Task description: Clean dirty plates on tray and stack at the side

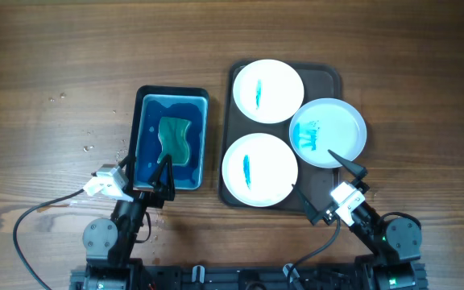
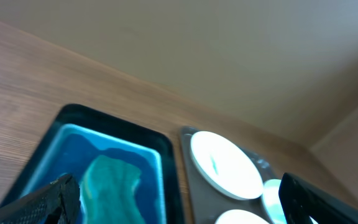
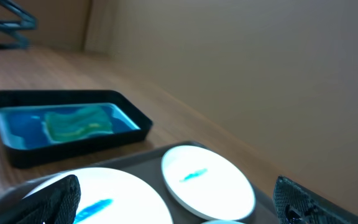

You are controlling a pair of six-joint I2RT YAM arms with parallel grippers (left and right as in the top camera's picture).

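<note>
The right end effector has its two fingers spread wide with nothing between them, and its wrist view shows the same empty gap. One fingertip reaches over the near rim of the right-hand plate, the other sits by the right edge of the near plate. That plate is just ahead of this end effector, carries the heaviest blue smearing, and hangs out past the tray's right rim. To its left lies the near plate with a single blue streak. Beyond both, at the tray's far end, is the far plate, also streaked.

The left end effector is likewise spread open and holds nothing. It hovers at the near end of the blue basin. The green sponge lies in the blue water just ahead of it and a little to its right, not touched by either finger as far as I can tell. The tray is off to this end effector's right, beside the basin. A few water drops dot the worktop to its left.

By my reading, the task is at its very start. All three plates show blue marks, none has left the tray area, and no stack stands anywhere on the worktop. The sponge has yet to be picked up. What remains is everything: taking the sponge, wiping each plate in turn, and piling the cleaned ones off to the side.
</note>
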